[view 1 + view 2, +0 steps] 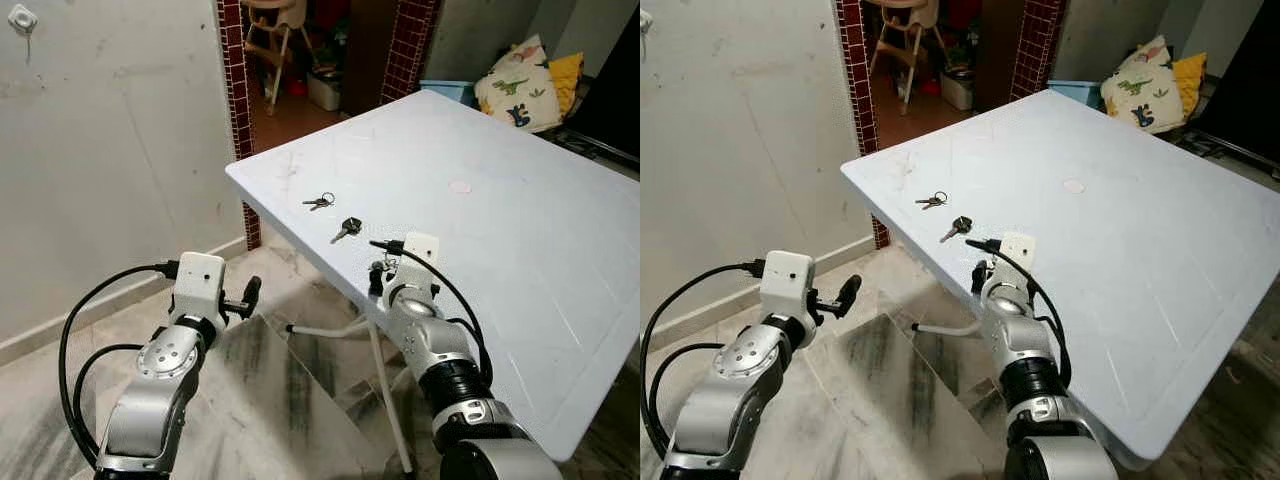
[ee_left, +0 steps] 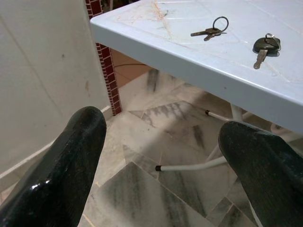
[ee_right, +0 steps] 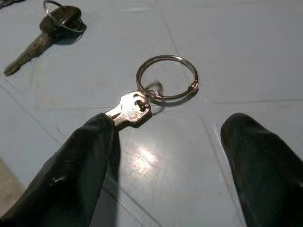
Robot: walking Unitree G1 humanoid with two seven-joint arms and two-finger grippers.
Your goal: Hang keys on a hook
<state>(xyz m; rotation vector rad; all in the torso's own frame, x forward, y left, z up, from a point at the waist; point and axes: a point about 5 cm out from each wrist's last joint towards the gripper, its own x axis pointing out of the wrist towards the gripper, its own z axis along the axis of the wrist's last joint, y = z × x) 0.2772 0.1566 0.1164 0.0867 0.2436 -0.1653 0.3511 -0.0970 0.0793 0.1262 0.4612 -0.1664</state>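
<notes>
Right wrist view, close over the pale blue bench (image 3: 246, 56): silver key with ring (image 3: 156, 90) lying flat on the surface, blade hidden under one black finger (image 3: 80, 161), round ring resting just beyond the key's head. Right gripper (image 3: 165, 156) with jaws spread apart, nothing clasped between them; second finger set well off to the other side of the key. Black-headed key (image 3: 45, 33) lying farther off, near the bench edge, on a ring of its own.

Head views, looking down: right gripper (image 1: 385, 275) low over the near-left part of the bench (image 1: 500, 200). Black-headed key (image 1: 347, 229) just ahead of it, and a small pair of keys on a ring (image 1: 319, 201) beyond that, nearer the bench corner. Wall hook (image 1: 22, 19) high on the grey wall at far left, well apart from the bench.

Left gripper (image 1: 240, 300) held out over the marbled floor (image 1: 270, 400), beside the bench and a little above its edge. Left wrist view: jaws released and wide, holding nothing, both fingers (image 2: 71, 161) framing floor tiles and a white bench leg (image 2: 194, 165).
</notes>
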